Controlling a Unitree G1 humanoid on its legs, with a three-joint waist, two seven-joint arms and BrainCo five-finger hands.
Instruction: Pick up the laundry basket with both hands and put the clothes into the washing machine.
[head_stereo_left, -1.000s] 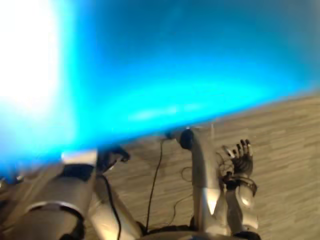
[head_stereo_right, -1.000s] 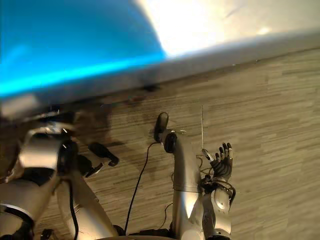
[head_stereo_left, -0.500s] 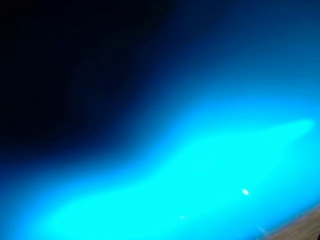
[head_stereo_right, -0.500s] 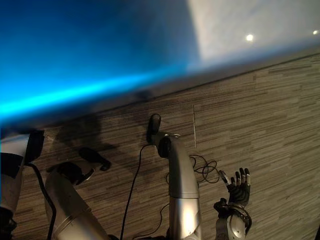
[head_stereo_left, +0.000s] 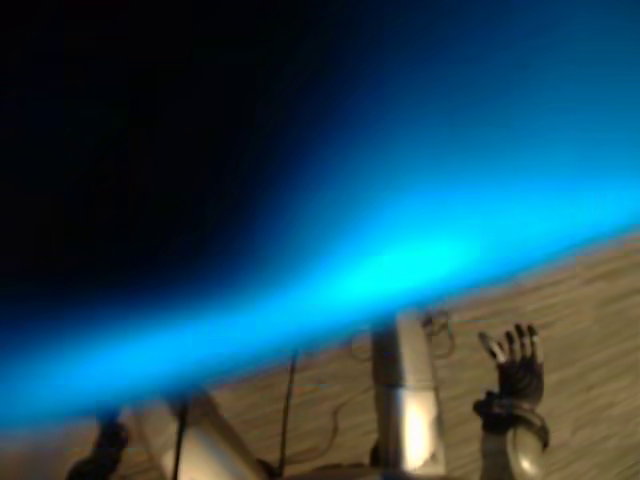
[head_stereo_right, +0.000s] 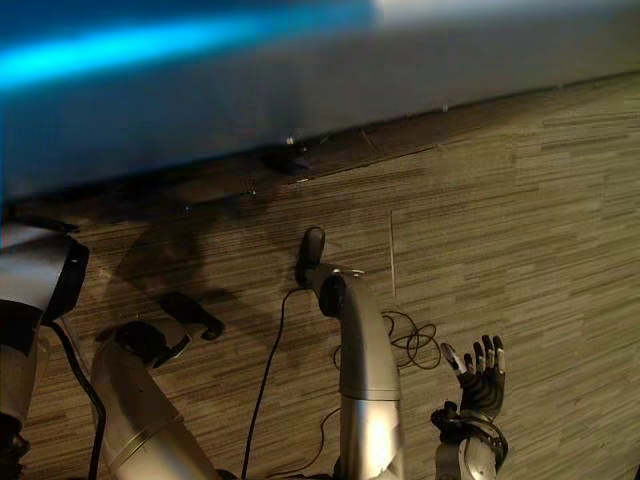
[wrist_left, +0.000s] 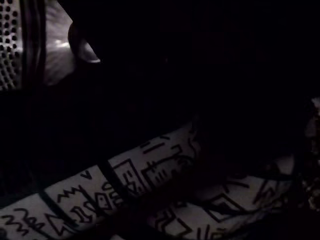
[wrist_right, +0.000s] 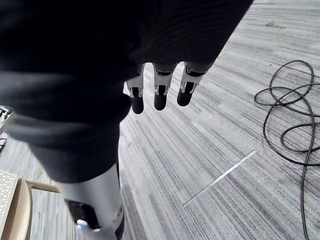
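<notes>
at the far left, in the left wrist view, a perforated metal drum wall (wrist_left: 9, 45) is seen, faintly lit. just beside it a white cloth (wrist_left: 125, 180) printed with black line drawings is spread in the dark, with a dark band lying across it. the left hand (wrist_left: 215, 65) is made out as no more than a dark mass in front of the cloth, and whether it is open or closed cannot be told. in the eye views the upper part is taken up by a blue shape (head_stereo_left: 420, 200), very near the camera and too blurred to be named. its lower edge is drawn slantwise above the floor (head_stereo_right: 540, 220), which is laid in striped brown planks. at the lower right the right hand (head_stereo_right: 480, 372) is raised over the floor, well apart from the blue shape. its fingers (wrist_right: 160, 97) are stretched out straight and spread, and nothing is held in them.
</notes>
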